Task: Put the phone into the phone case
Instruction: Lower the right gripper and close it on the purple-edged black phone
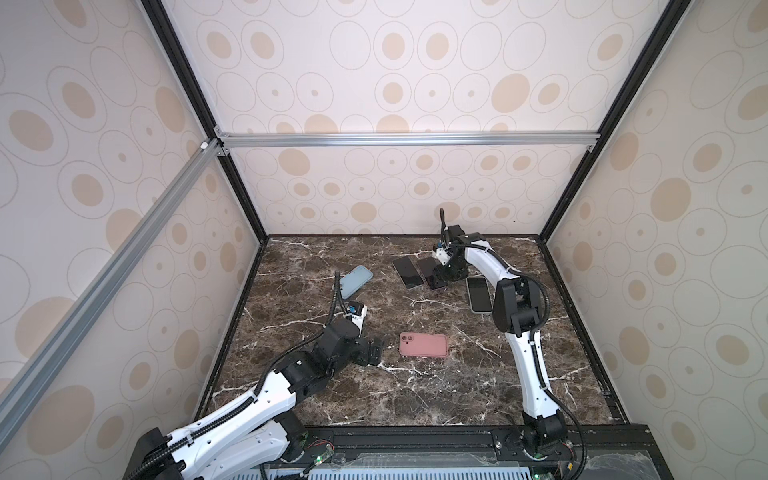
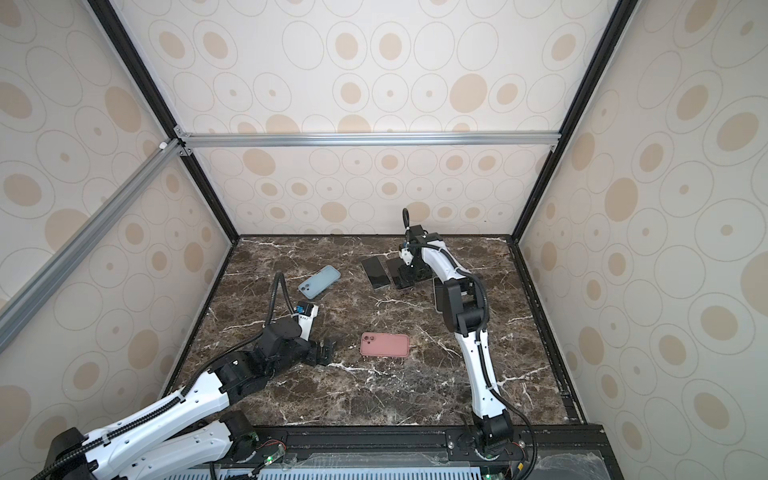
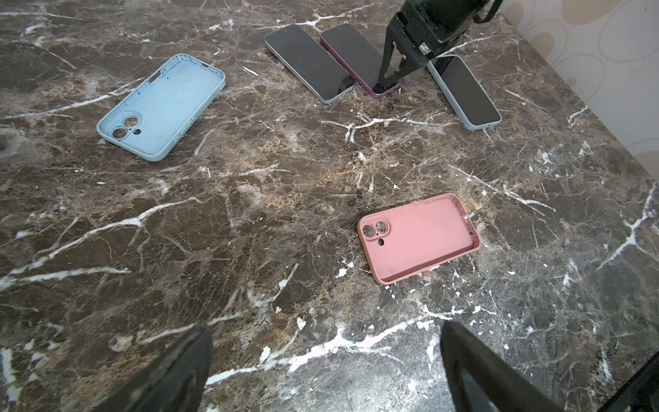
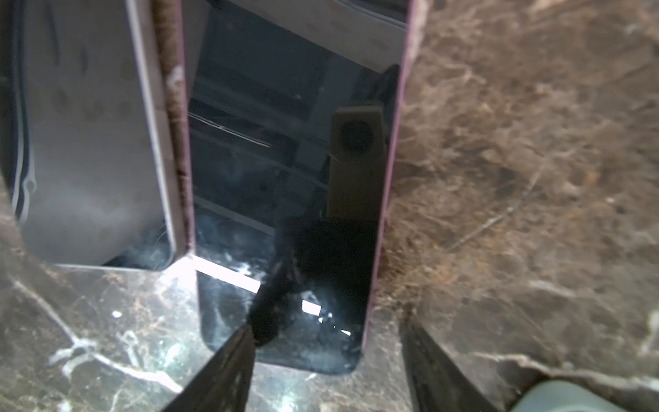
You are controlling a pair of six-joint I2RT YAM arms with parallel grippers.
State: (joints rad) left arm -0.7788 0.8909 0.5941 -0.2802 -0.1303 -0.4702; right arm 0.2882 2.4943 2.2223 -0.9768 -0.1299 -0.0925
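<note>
R gripper (image 1: 441,277) sits at the near end of the purple phone (image 1: 428,269), at the far middle of the table (image 1: 540,353). Top views hide its tips. R wrist cam shows them apart: one fingertip (image 4: 235,351) over the screen, the other off the phone's side edge w/ bare marble between. So it's spread, not clamped.

L gripper (image 3: 324,331) hangs wide open near the pink case (image 3: 419,239), not touching. Only L wrist cam shows the pink case and the blue case (image 3: 162,107) lie hollow side up.

Grey phone (image 3: 308,62) lies just beside the purple one; R wrist cam shows a thin gap. Pale-rimmed phone (image 3: 463,92) shows whole in L wrist cam but is partly behind the R arm in the top right view.
</note>
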